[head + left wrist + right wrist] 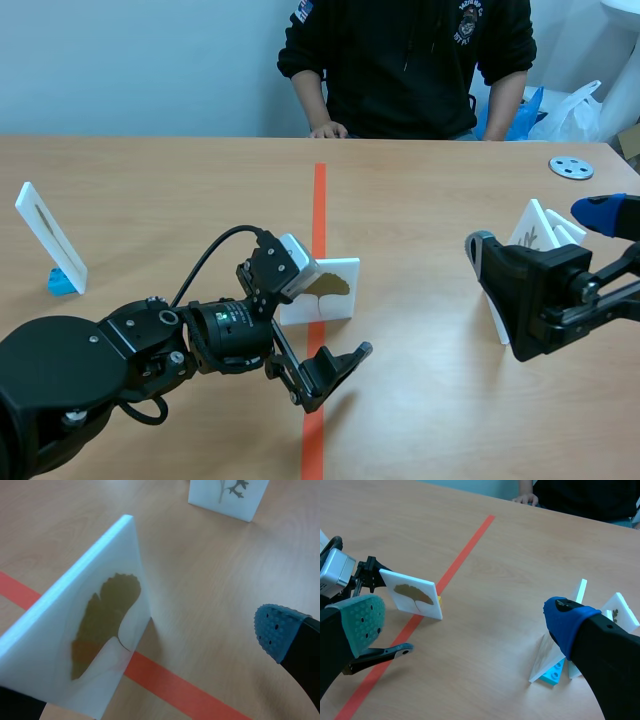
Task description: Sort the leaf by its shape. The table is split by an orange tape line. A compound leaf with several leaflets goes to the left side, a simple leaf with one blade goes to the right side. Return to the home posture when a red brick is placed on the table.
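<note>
A white card (pixel 325 290) bearing a brown fan-shaped leaf with one blade (pixel 102 622) stands across the orange tape line (pixel 319 200). My left gripper (pixel 322 322) is open around it. The card lies close to one finger, and the blue-padded fingertip (pixel 277 630) is well apart from it. In the right wrist view the same card (pixel 412 597) rests on a small yellow stand, with the left arm's lower finger (pixel 385 655) in front of it. My right gripper (pixel 465 625) hangs open and holds nothing, over the right side of the table near other cards.
Several white leaf cards (pixel 535 230) on a blue stand (pixel 555 672) cluster on the right side. One card (pixel 45 235) stands at far left. A metal disc (pixel 571 167) lies at back right. A person (pixel 410 60) sits across, hand (pixel 328 130) on the table edge.
</note>
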Action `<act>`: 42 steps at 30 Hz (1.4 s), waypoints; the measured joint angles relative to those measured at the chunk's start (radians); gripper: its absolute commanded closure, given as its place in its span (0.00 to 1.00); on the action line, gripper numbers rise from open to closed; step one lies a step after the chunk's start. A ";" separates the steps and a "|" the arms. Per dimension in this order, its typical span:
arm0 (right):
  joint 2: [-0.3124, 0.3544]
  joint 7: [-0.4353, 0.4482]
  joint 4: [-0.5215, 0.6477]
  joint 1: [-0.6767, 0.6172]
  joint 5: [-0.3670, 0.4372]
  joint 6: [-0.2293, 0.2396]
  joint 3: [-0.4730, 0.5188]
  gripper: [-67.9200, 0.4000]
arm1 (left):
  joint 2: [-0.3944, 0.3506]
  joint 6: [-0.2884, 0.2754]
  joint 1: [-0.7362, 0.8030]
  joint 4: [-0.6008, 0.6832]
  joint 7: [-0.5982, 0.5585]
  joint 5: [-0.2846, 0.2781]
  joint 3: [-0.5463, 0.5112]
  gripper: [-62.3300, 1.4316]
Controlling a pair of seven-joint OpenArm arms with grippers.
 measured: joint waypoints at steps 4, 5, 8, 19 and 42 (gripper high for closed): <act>0.000 0.000 0.000 0.000 0.000 0.000 0.000 0.00 | -0.001 0.023 -0.001 0.000 0.000 -0.003 0.001 0.07; 0.000 0.000 0.000 0.000 0.000 0.000 0.000 0.00 | -0.001 0.026 -0.002 0.000 0.000 -0.003 0.001 0.12; 0.000 0.000 0.000 0.000 0.000 0.000 0.000 0.00 | 0.000 0.052 -0.003 0.000 0.000 -0.003 0.001 0.27; 0.000 0.000 0.000 0.000 0.005 0.000 0.000 0.00 | -0.001 0.106 -0.010 0.000 0.008 -0.007 0.001 0.85; 0.000 0.000 0.000 0.000 0.005 0.000 0.000 0.00 | -0.089 0.124 0.091 0.347 0.331 -0.296 -0.219 0.89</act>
